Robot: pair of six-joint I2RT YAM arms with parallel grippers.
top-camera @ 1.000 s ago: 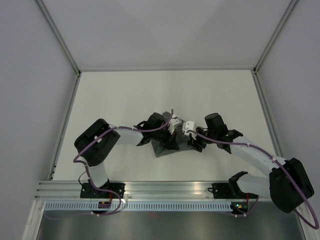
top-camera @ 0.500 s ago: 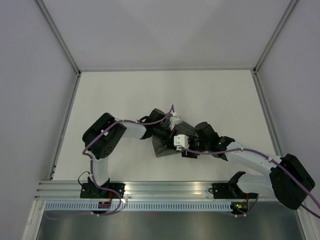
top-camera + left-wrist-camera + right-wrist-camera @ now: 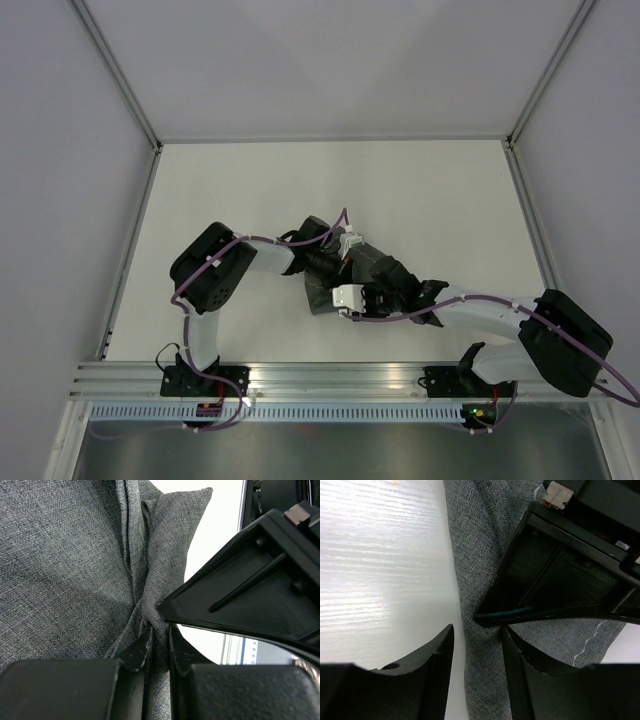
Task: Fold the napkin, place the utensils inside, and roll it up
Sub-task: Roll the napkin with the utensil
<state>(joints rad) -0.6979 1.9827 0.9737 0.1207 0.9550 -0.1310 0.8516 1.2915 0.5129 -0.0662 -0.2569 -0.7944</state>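
The dark grey napkin (image 3: 322,297) lies bunched on the white table between the two arms. My left gripper (image 3: 159,647) is shut on a raised fold of the napkin (image 3: 65,570), and the cloth shows pinched between its fingers (image 3: 134,655). My right gripper (image 3: 477,640) stands open astride the napkin's edge (image 3: 485,555). One of its fingers (image 3: 512,645) lies against the cloth, the other (image 3: 442,640) over bare table with a gap. The left gripper's black body (image 3: 560,575) sits just ahead of it. The utensils are out of view.
White table (image 3: 230,190) spreads round the napkin, walled at the back and both sides. An aluminium rail (image 3: 330,378) runs along the near edge by the arm bases. The two wrists crowd close over the cloth.
My right gripper has swung left and nearer, from the napkin's right side to its front edge, and its jaws have narrowed. The left gripper keeps its hold and has shifted slightly.
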